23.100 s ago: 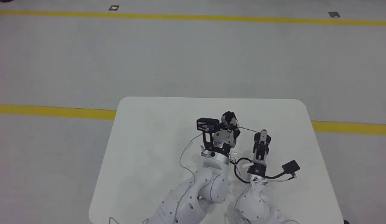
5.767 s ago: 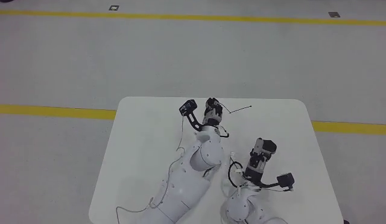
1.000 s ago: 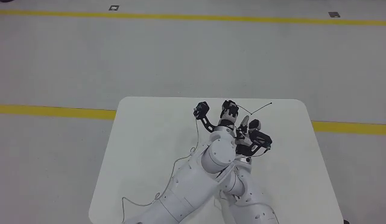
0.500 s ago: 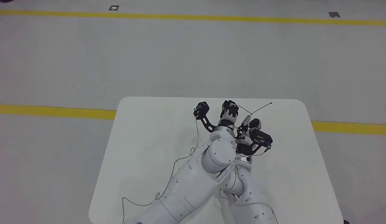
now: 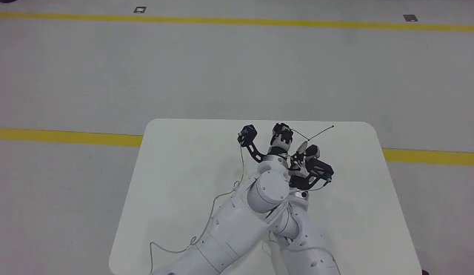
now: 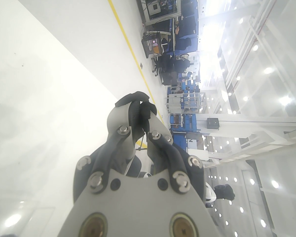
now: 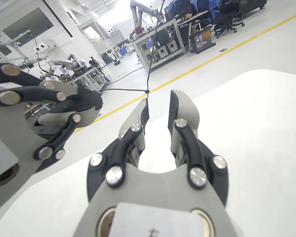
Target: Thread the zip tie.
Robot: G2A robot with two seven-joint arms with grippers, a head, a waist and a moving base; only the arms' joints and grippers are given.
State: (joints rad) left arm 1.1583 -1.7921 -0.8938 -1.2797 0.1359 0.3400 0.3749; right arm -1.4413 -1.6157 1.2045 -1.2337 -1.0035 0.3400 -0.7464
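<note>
Right gripper [image 7: 159,97] has moved farther in, now just beside left gripper [image 6: 139,104]. Left is clenched on zip tie [image 7: 147,91], above far table [image 5: 185,171]. Right's fingers are spread, the tie at one fingertip.

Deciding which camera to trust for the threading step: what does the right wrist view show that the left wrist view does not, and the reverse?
Right wrist view: the right pincer, open, and the zip tie running from the left pincer to a small junction just ahead of the open one, then upward. Whether it is threaded is unclear. Left wrist view: the left pincer's black pads pressed together, seen from behind. Both: the left pincer, the white table and the yellow floor line.
</note>
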